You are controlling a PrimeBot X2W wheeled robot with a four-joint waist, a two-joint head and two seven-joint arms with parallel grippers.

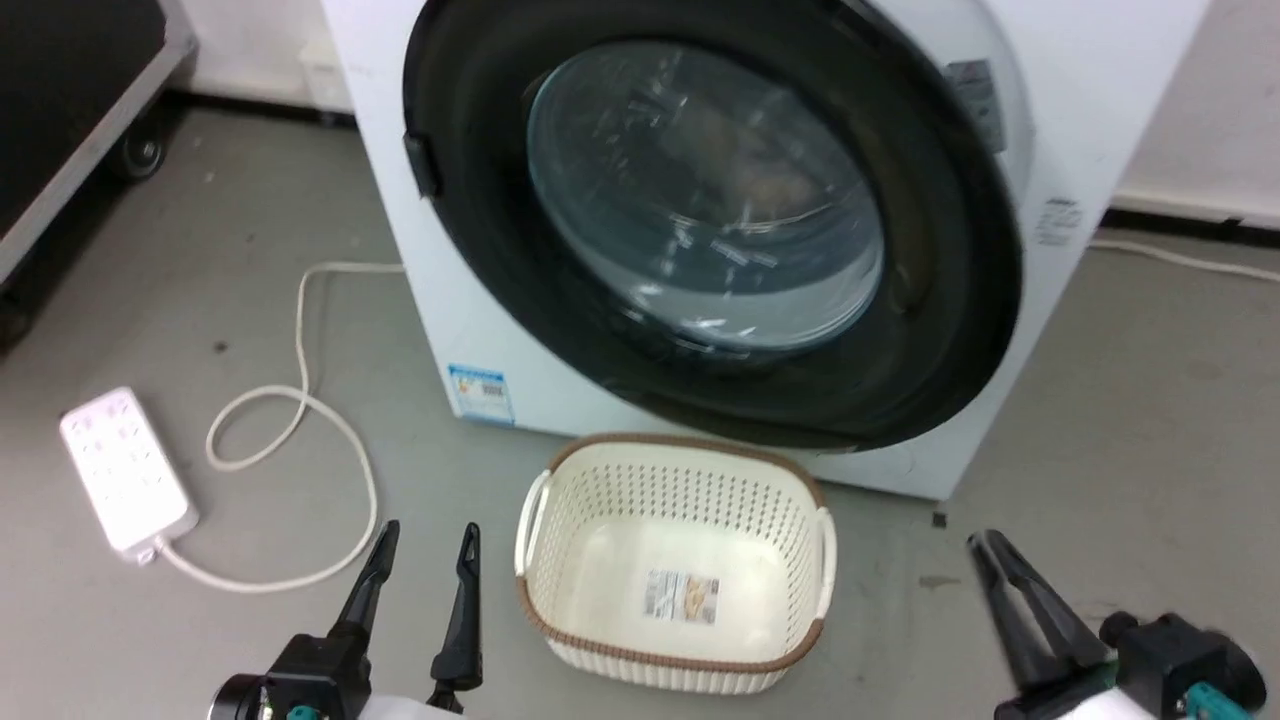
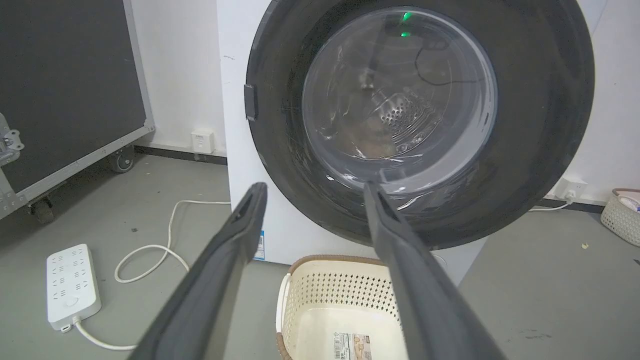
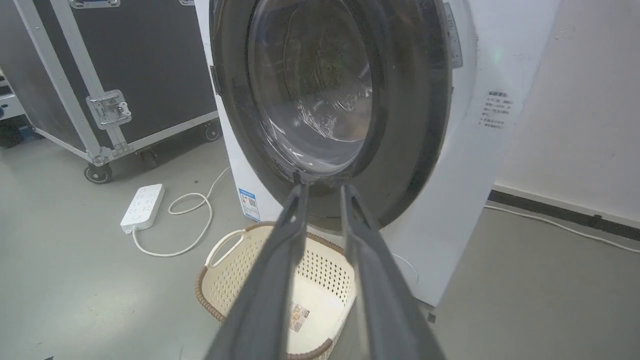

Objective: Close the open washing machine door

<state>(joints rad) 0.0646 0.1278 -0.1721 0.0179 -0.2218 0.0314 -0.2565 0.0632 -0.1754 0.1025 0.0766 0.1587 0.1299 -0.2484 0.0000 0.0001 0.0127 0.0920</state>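
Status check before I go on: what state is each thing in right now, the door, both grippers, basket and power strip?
washing machine door: swung to against the machine front; latched or not, cannot tell.
left gripper: open, holding nothing.
right gripper: fingers narrowly apart, holding nothing.
basket: upright on the floor, empty.
power strip: on the floor, no plugs in its sockets.

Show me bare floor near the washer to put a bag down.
Free: the grey floor right of the basket, beside the washing machine. Crowded: left, where the power strip and its looped cable lie.
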